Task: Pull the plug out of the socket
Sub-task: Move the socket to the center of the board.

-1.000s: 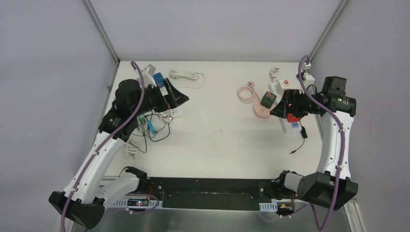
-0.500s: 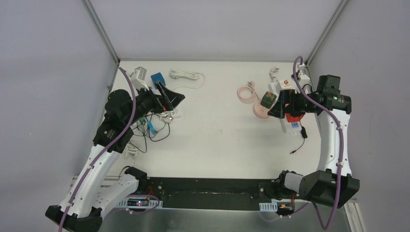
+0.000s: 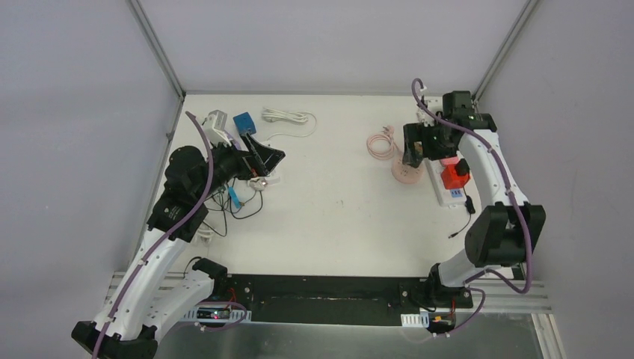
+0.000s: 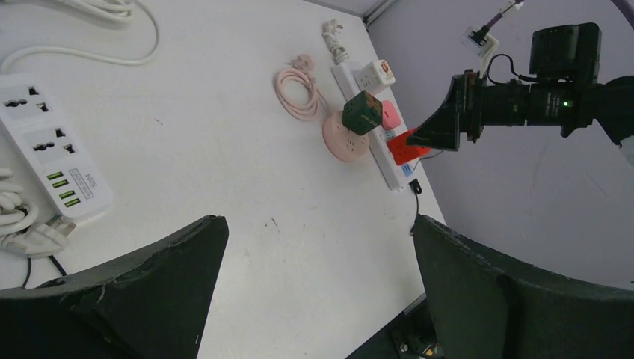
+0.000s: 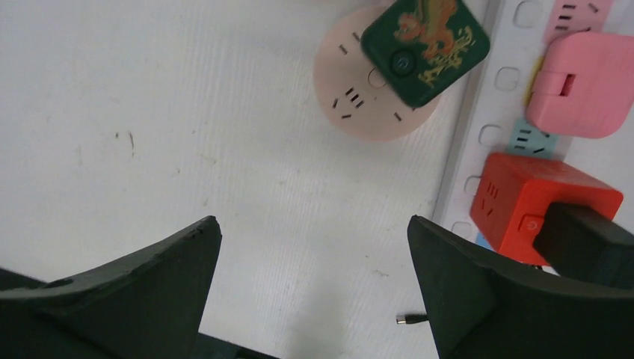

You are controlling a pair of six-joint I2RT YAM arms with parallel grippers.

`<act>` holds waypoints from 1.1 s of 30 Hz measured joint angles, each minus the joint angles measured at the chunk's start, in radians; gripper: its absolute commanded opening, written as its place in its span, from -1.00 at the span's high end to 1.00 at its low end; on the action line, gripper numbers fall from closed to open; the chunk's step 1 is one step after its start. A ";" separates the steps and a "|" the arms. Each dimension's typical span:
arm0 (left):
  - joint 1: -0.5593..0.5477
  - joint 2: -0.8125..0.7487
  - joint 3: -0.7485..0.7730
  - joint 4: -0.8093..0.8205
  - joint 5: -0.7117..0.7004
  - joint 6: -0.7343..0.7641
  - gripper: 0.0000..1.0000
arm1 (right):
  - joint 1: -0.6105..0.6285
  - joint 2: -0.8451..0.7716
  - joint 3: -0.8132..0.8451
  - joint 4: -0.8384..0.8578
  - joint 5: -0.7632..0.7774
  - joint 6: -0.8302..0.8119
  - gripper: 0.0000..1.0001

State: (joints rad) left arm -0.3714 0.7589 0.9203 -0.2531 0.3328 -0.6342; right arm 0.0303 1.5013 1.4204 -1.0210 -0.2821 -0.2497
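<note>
A dark green plug with a gold dragon [image 5: 425, 45] sits in a round pink socket [image 5: 357, 105], which also shows in the top view [image 3: 404, 176]. Beside it a white power strip [image 5: 487, 112] carries a pink adapter [image 5: 582, 82] and a red cube adapter [image 5: 542, 202] with a black plug [image 5: 587, 243] in it. My right gripper [image 5: 312, 221] is open and empty, hovering above the pink socket [image 4: 345, 143] and pointing down; in the top view it [image 3: 413, 153] hides the green plug. My left gripper [image 4: 320, 221] is open and empty above the table's left side [image 3: 267, 159].
A second white power strip [image 4: 52, 153] with tangled black leads lies under my left arm. A coiled pink cable [image 3: 381, 144], a white cable [image 3: 288, 116] and a blue block [image 3: 244, 121] lie at the back. A loose black jack [image 5: 410, 319] lies near the strip.
My right arm has swung towards the back and its gripper now points down over the pink socket, uncovering the red adapter. My left gripper has drawn back slightly to the left.
</note>
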 measured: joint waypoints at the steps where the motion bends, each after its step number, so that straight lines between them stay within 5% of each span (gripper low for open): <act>1: 0.000 -0.003 -0.008 0.000 -0.007 0.000 -0.98 | 0.016 0.034 0.026 0.016 0.040 0.036 -0.99; 13: 0.000 -0.005 -0.022 0.014 -0.032 0.050 -0.98 | 0.075 0.321 0.181 0.143 0.418 0.510 -1.00; 21: 0.000 0.023 -0.022 0.014 -0.046 0.092 -0.98 | 0.068 0.436 0.198 0.149 0.433 0.613 -0.92; 33: 0.000 0.037 -0.022 0.014 -0.045 0.102 -0.98 | 0.024 0.485 0.197 0.172 0.376 0.633 -0.41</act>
State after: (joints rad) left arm -0.3714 0.7963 0.8986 -0.2390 0.2874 -0.5320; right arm 0.0547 1.9862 1.6173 -0.8494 0.0940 0.3832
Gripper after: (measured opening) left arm 0.991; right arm 0.761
